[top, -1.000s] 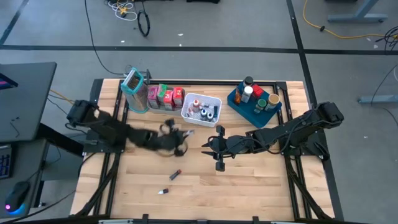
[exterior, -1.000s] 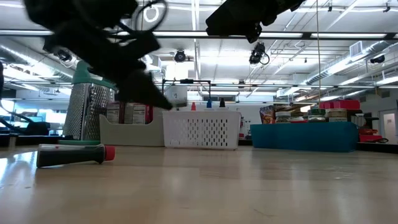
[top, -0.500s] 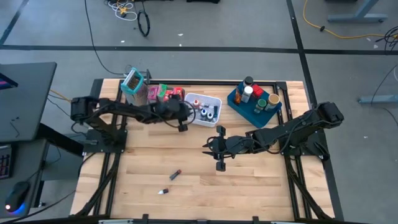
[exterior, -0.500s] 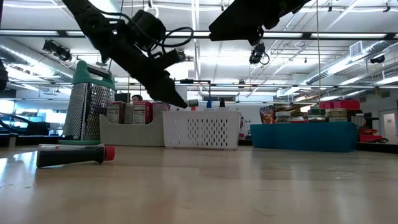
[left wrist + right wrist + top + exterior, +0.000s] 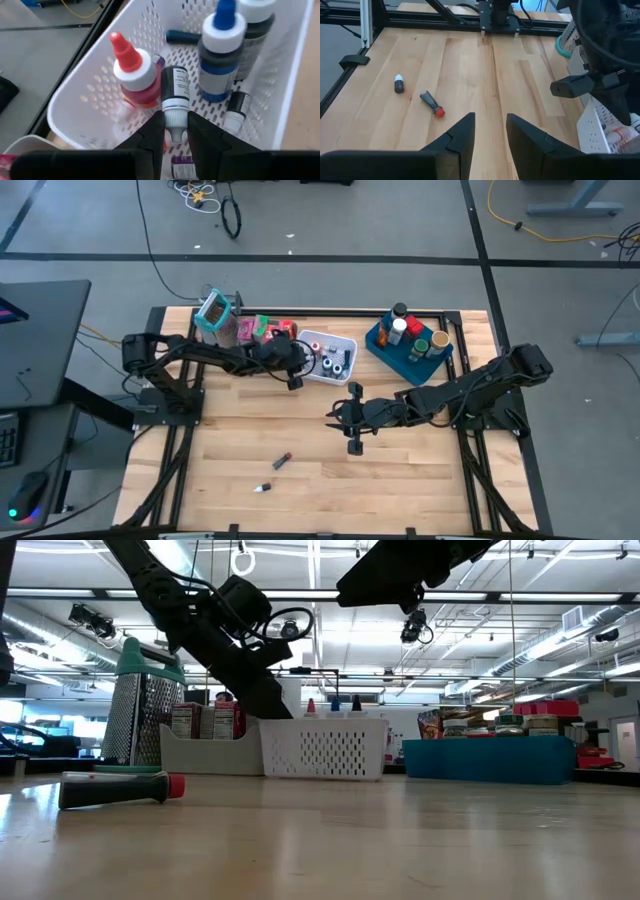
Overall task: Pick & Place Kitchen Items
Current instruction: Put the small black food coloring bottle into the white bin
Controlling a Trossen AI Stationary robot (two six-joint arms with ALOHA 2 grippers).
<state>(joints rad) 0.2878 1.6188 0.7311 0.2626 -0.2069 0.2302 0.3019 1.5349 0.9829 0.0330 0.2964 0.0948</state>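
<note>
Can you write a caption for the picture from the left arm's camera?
Left gripper holds a tiny dark white-capped bottle over the white mesh basket, beside a red-tipped bottle.

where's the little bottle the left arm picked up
In the left wrist view the small dark bottle sits between the left end effector fingers, white cap down, over the white mesh basket, beside the red-capped bottle.

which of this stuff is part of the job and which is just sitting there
Job: dark bottle in left end effector over basket; red-tipped tube; tiny bottle; cartons; jars.
Lying about: grater; blue tray; right end effector, idle mid-table.
</note>
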